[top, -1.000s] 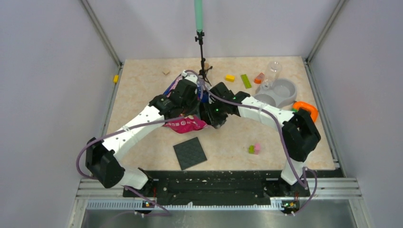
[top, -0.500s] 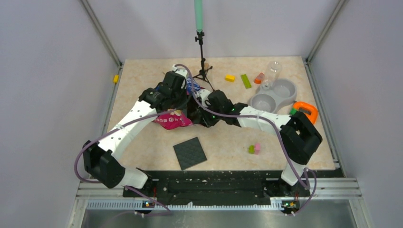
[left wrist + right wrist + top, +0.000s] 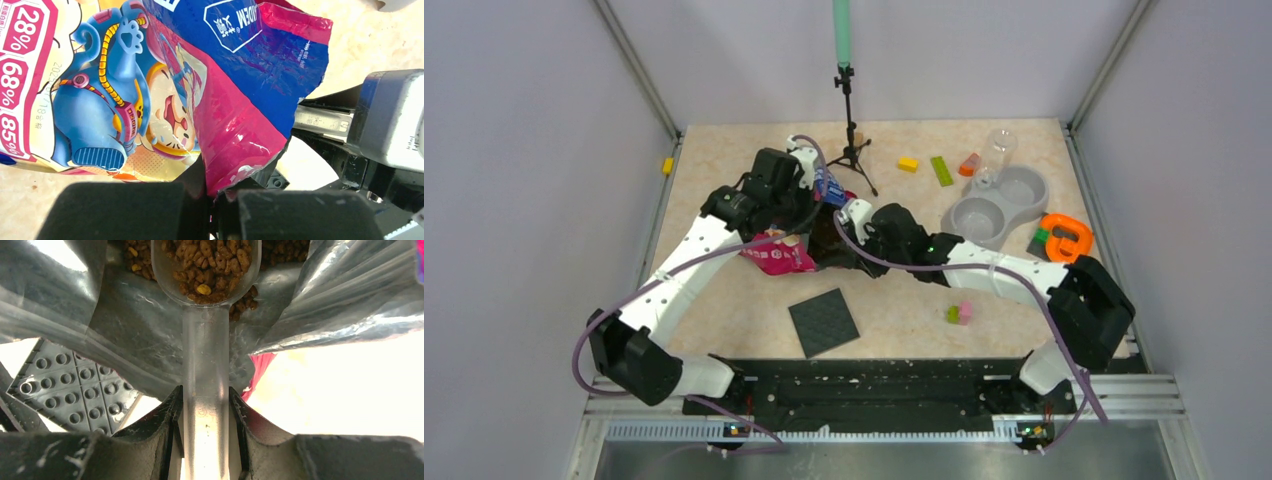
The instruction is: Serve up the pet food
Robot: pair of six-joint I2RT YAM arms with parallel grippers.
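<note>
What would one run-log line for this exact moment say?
phase: scooping | left claw: shut on bag edge | right claw: shut on scoop | scoop: loaded with pet food, inside bag mouth

A robotics laboratory test cell is shown. The beige worktop [image 3: 904, 310] is boxed in on three sides by plain grey panels [image 3: 524, 150], held by aluminium profile posts [image 3: 636, 70] at the upper left and upper right of the overhead frame. A left arm [image 3: 684, 270] and a right arm [image 3: 1004, 273], white and black, are bolted to a black base plate [image 3: 874, 385] along the lower edge, with a slotted metal rail [image 3: 824, 430] below it and purple cabling [image 3: 577, 350] looped from the joints. A slim tripod stand [image 3: 849, 110] carrying a green pole [image 3: 841, 30] is set at the upper centre, and toy blocks [image 3: 908, 164] are scattered nearby.
</note>
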